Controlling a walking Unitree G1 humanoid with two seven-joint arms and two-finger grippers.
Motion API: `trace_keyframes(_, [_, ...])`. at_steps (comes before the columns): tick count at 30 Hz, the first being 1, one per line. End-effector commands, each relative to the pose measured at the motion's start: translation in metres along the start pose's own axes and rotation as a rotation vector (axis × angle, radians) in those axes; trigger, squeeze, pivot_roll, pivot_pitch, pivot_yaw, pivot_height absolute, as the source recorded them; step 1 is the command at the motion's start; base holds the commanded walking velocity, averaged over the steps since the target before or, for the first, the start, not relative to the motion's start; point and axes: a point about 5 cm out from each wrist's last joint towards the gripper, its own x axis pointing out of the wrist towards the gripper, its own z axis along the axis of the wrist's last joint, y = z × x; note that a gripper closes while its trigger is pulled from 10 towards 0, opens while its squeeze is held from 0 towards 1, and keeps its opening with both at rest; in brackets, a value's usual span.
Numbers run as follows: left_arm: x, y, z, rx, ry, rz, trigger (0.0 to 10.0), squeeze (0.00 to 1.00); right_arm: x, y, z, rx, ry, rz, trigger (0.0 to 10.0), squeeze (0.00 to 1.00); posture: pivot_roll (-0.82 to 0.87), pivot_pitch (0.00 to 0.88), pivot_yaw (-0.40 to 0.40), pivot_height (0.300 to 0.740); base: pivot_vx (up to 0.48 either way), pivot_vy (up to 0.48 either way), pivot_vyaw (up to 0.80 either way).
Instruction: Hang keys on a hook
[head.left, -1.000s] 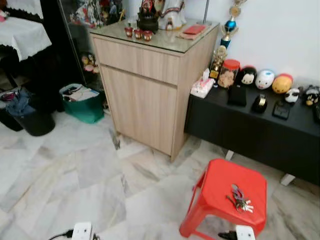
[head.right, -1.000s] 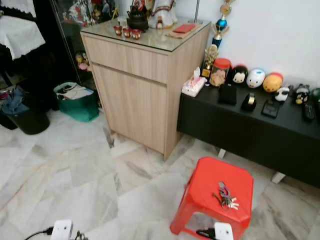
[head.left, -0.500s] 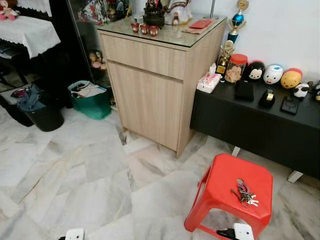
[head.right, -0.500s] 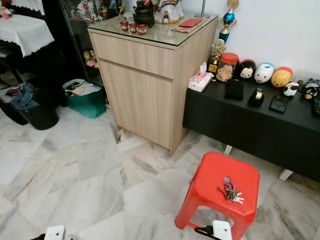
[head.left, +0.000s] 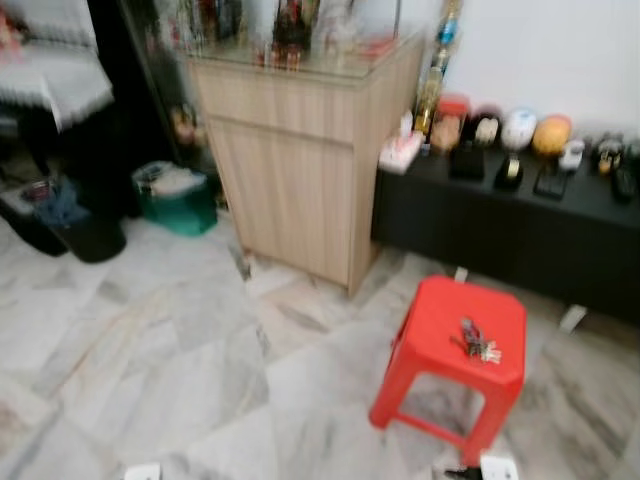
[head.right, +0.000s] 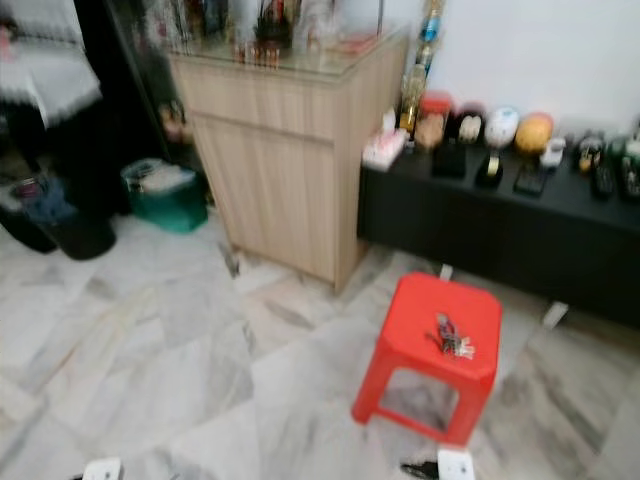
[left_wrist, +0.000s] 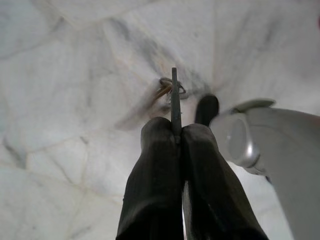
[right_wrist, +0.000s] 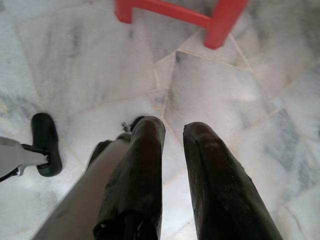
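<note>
With a thin metal piece (left_wrist: 174, 95) pinched in its closed left gripper (left_wrist: 177, 135) and its right gripper (right_wrist: 172, 132) parted and empty, the robot was backing away from the red stool (head.left: 425, 335).

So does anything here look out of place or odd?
Yes: a bunch of keys lies on the seat of the red stool, toward its right side, not on a hook. Also, the left gripper is pinched shut on a thin flat metal piece while hanging over the marble floor.
</note>
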Motion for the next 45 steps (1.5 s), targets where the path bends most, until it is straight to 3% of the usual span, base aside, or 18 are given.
trace_keyframes(1, [0.000,-0.001,-0.001,0.004,0.004,-0.002,10.0,0.00,0.000,-0.003,0.002,0.007,-0.005,-0.009,10.0,0.00,0.01,0.000,-0.009,0.740,-0.296,0.000,0.00])
trace_keyframes(6, [0.000,-0.001,-0.001,0.004,0.004,-0.002,10.0,0.00,0.000,-0.003,0.002,0.007,-0.005,-0.009,10.0,0.00,0.01,0.000,-0.009,0.740,-0.296,0.000,0.00])
trace_keyframes(7, [0.000,-0.002,-0.003,0.002,0.010,-0.003,10.0,0.00,-0.001,-0.008,0.000,0.003,-0.003,-0.011,10.0,0.00,0.01,0.000,-0.021,0.740,-0.300,0.000,0.00])
trace_keyframes(9, [0.001,-0.029,-0.016,0.006,0.033,-0.047,10.0,0.00,-0.007,-0.035,-0.008,-0.022,0.021,-0.063,10.0,0.00,0.03,0.000,-0.040,0.740,-0.304,0.000,0.00])
trace_keyframes(11, [0.001,-0.037,-0.019,0.010,0.035,-0.066,10.0,0.00,-0.010,-0.046,-0.011,-0.017,0.028,-0.085,10.0,0.00,0.02,0.000,-0.033,0.740,-0.302,0.000,0.00])
trace_keyframes(18, [0.002,-0.024,-0.008,-0.015,-0.002,-0.035,10.0,0.00,-0.005,-0.029,-0.004,-0.001,0.006,-0.048,10.0,0.00,0.05,0.000,-0.030,0.740,-0.303,0.000,0.00])
trace_keyframes(38, [0.002,-0.012,0.004,-0.029,-0.027,0.000,10.0,0.00,-0.003,-0.024,0.001,0.031,0.003,-0.040,10.0,0.00,0.06,0.000,-0.026,0.740,-0.061,0.000,0.00])
trace_keyframes(45, [0.003,-0.016,0.003,-0.026,-0.024,-0.003,10.0,0.00,-0.003,-0.021,0.000,0.012,0.015,-0.032,10.0,0.00,0.06,0.000,-0.030,0.740,0.000,0.000,-0.69])
